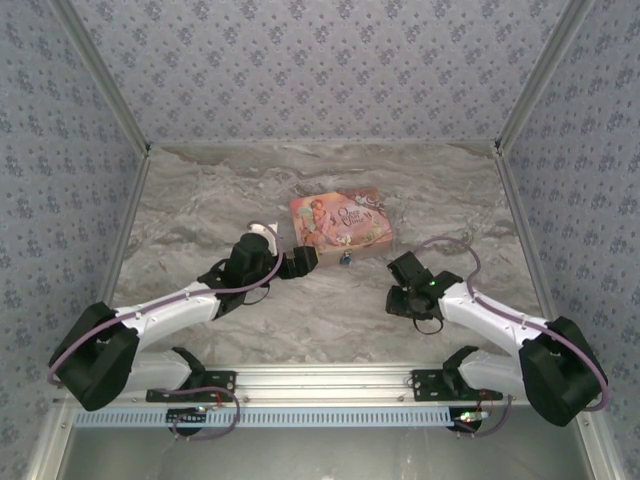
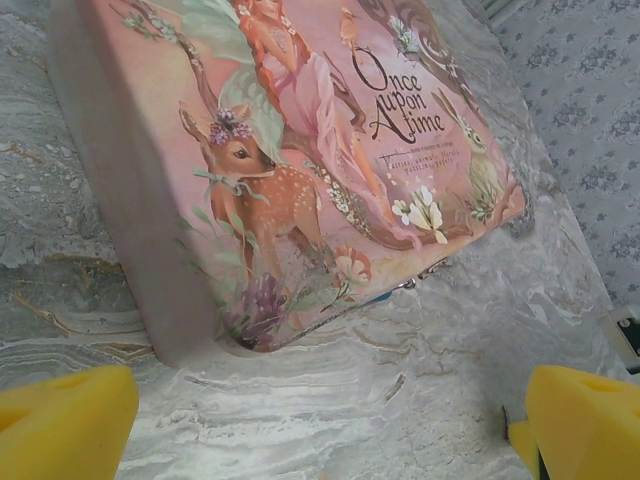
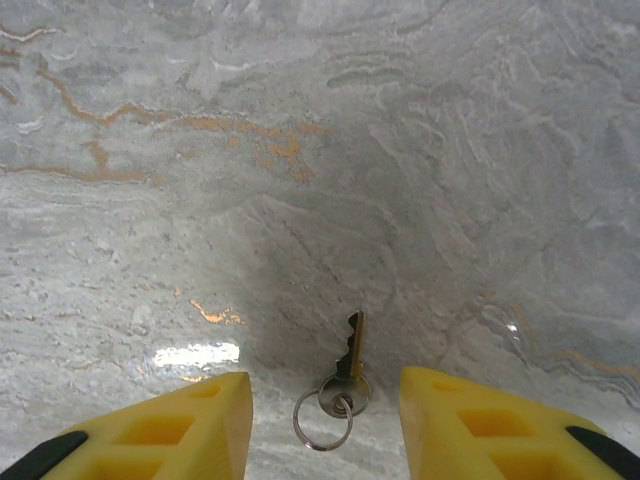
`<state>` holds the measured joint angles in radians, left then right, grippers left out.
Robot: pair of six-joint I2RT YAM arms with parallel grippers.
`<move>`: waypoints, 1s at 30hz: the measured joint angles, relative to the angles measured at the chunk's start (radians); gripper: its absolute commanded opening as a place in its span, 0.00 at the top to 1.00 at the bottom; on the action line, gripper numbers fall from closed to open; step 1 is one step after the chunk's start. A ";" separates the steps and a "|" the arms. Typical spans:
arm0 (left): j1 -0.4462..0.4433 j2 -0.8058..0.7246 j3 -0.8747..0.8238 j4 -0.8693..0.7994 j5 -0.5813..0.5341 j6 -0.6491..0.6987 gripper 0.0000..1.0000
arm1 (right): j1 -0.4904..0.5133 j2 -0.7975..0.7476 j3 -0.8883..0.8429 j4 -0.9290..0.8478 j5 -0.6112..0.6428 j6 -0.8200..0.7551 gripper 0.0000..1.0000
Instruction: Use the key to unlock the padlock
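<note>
Padlock [image 1: 345,258] is a tiny teal thing hanging from the clasp at the near edge of the pink tin [image 1: 340,220]. It's barely visible from above. On the left wrist cam only a sliver of blue and a bit of silver peek out from under the tin's [image 2: 300,150] lower edge.

The left gripper [image 1: 305,262] is parked just beside the tin's near-left corner. Its jaws are spread all the way, with yellow fingers [image 2: 65,425] at the far edges of its cam and bare marble between them.

The key [image 3: 353,345] lies flat on the table with its blade pointing away from the right gripper [image 3: 325,385]. A couple of small split rings [image 3: 330,415] hang off its near end. The right jaws are apart, one yellow finger on each side of the key, neither touching it. From above, the right gripper [image 1: 405,280] sits a little to the right of the padlock.
</note>
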<state>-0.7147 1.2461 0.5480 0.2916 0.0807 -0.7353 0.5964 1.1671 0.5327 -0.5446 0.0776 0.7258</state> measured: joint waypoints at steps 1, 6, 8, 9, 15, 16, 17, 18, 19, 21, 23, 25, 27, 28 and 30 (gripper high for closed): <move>0.000 0.000 0.000 -0.001 0.000 0.000 0.00 | 0.000 0.007 0.000 0.003 0.003 0.001 0.57; 0.000 0.000 0.000 -0.003 0.000 0.000 0.01 | 0.002 0.043 0.000 0.003 0.013 0.012 0.61; 0.000 0.000 0.000 -0.003 -0.002 0.000 0.01 | 0.005 0.052 0.002 0.002 0.021 0.015 0.64; 0.000 0.000 0.000 -0.003 -0.003 0.000 0.01 | 0.007 0.054 0.003 -0.001 0.025 0.019 0.64; 0.000 0.000 0.000 -0.004 -0.011 0.000 0.00 | 0.031 0.058 0.006 -0.013 0.051 0.028 0.67; 0.000 0.000 0.000 -0.004 -0.012 0.000 0.01 | 0.035 0.058 0.006 -0.014 0.056 0.030 0.69; 0.000 0.000 0.000 -0.004 -0.015 0.000 0.01 | 0.039 0.058 0.006 -0.017 0.058 0.031 0.70; 0.000 0.000 0.000 -0.005 -0.016 0.000 0.01 | 0.042 0.058 0.006 -0.020 0.059 0.034 0.71; 0.000 0.000 0.000 -0.005 -0.019 0.000 0.01 | 0.045 0.058 0.006 -0.023 0.061 0.037 0.71; 0.000 -0.001 0.000 -0.008 -0.021 0.000 0.01 | 0.049 0.058 0.006 -0.026 0.064 0.042 0.72; 0.000 -0.001 0.000 -0.011 -0.023 0.000 0.01 | 0.053 0.057 0.006 -0.029 0.066 0.046 0.73; 0.000 -0.001 0.000 -0.012 -0.023 0.000 0.01 | 0.056 0.057 0.006 -0.031 0.066 0.049 0.74; 0.000 -0.001 0.000 -0.013 -0.023 0.000 0.01 | 0.061 0.057 0.006 -0.033 0.068 0.052 0.77; 0.000 -0.001 0.000 -0.015 -0.023 0.000 0.00 | 0.062 0.057 0.006 -0.036 0.070 0.053 0.77; 0.000 -0.002 0.000 -0.022 -0.023 0.000 0.01 | 0.064 0.057 0.006 -0.039 0.074 0.056 0.77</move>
<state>-0.7147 1.2438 0.5480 0.2695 0.0578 -0.7349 0.6601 1.2240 0.5392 -0.5838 0.1513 0.7815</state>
